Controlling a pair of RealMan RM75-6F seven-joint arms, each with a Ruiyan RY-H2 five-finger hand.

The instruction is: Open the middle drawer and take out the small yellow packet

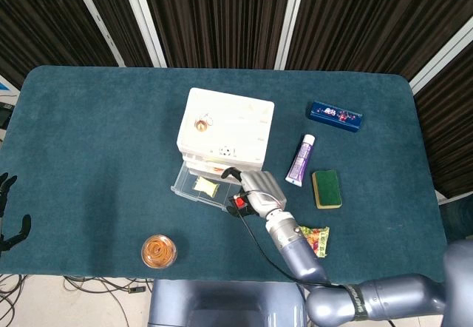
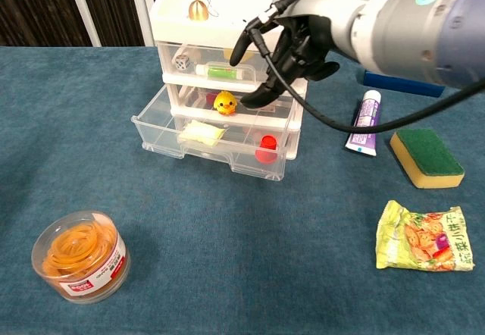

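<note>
Here, line by line:

Right hand (image 2: 292, 47): raised in front of the drawer unit's (image 2: 227, 17) upper tiers, fingers loosely curled and apart, grasping nothing; dark fingertips (image 2: 254, 98) pointing down toward the pulled-out drawer (image 2: 208, 149), whether touching the unit's front cannot be told. Black cable trailing from the wrist.

Right arm (image 1: 295, 249): reaching in from the lower right, forearm slanting up toward the unit in the head view.

Left hand (image 1: 9, 220): only dark fingers at the left edge of the head view, over the table's left part, spread apart, holding nothing.

Small yellow packet (image 2: 201, 133): lying flat in the open drawer, toward its left half, untouched by either hand.

Chest view only: unit's clear fronts, with a die (image 2: 182, 62) and a green tube (image 2: 221, 71) in the top tier, a yellow duck (image 2: 223, 103) behind the right hand's fingertips, a red item (image 2: 265, 149) in the open drawer's right part.

Head view only: unit's white top from above, a blue case (image 1: 335, 115) well behind the sponge (image 1: 326, 188).

Both views: small bell (image 2: 198, 9) on the unit's top, purple tube (image 2: 364, 123) beside the sponge, snack bag (image 2: 423, 236) near the front edge, tub of rubber bands (image 2: 79, 255) at front left.

Surface: table (image 1: 96, 135) covered in dark teal cloth.

Room: dark slatted wall with white uprights behind; cables on the floor at the front.
</note>
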